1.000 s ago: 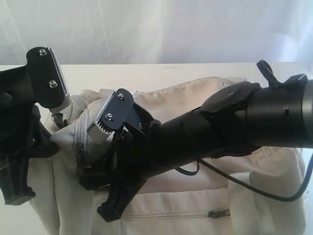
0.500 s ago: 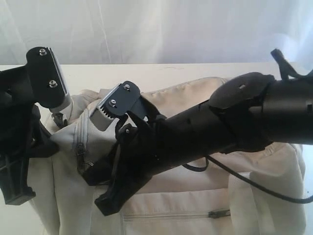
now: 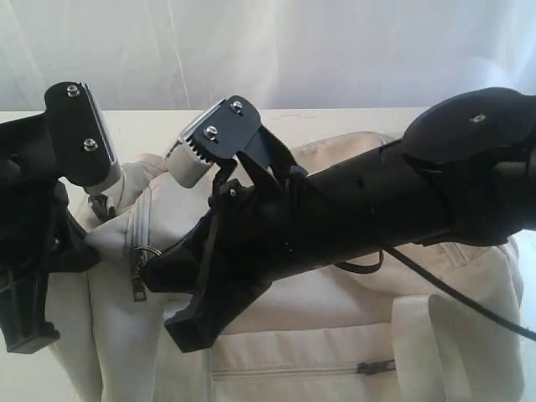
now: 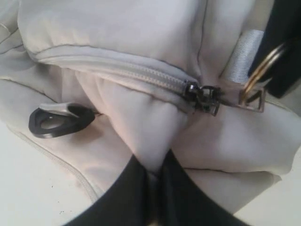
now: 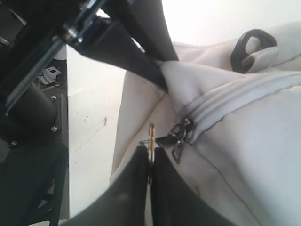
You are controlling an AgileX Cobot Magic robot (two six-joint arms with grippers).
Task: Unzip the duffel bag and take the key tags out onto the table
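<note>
The cream duffel bag (image 3: 335, 335) lies on the white table (image 3: 335, 121) with its top zipper (image 4: 141, 75) closed. My left gripper (image 4: 151, 162) is shut on a fold of bag fabric at the bag's end, just past the zipper slider (image 4: 202, 94). My right gripper (image 5: 150, 157) reaches across the bag and is shut on the brass ring (image 5: 151, 136) hooked to the slider (image 5: 181, 133). In the exterior view the right gripper (image 3: 149, 272) sits at the bag's left end, close to the left gripper (image 3: 84, 239). The key tags are hidden.
A black D-ring (image 4: 54, 122) on a white strap hangs beside the pinched fold. The closed front pocket zipper pull (image 3: 373, 366) lies low on the bag's side. A white curtain backs the table. The right arm's cable (image 3: 452, 293) trails over the bag.
The right arm has lifted and swung upward over the bag, its wrist rising, while its fingers stay at the zipper ring. The left arm has not moved.
</note>
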